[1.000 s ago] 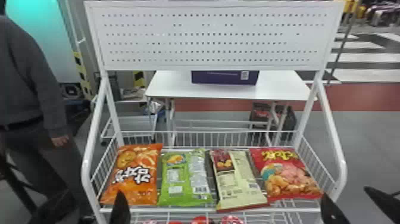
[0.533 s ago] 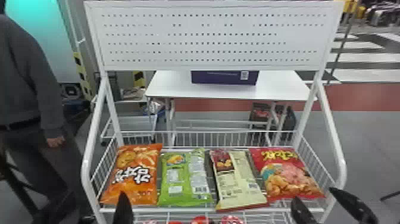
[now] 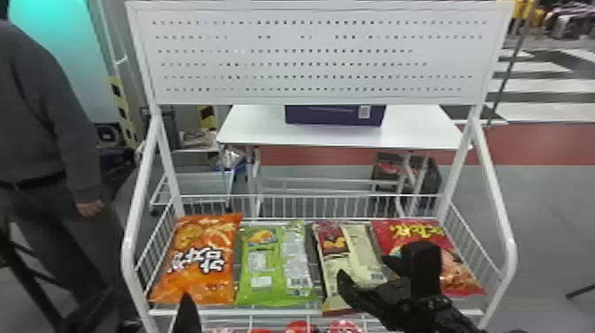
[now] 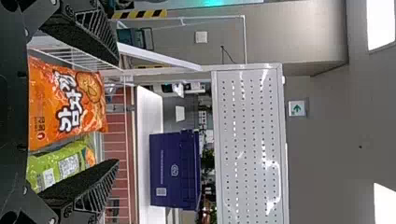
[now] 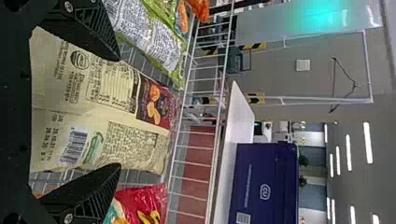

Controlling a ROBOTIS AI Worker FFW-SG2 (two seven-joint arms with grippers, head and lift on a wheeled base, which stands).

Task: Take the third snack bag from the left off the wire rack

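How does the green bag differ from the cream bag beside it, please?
The green bag is mostly green; the cream bag is pale with a dark red end. The open right gripper hangs over the cream bag; the green bag lies clear of it. Both lie flat on the rack, barcodes up.

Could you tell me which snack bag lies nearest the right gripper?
The cream bag, third from left; the open right gripper has a finger on either side of it.
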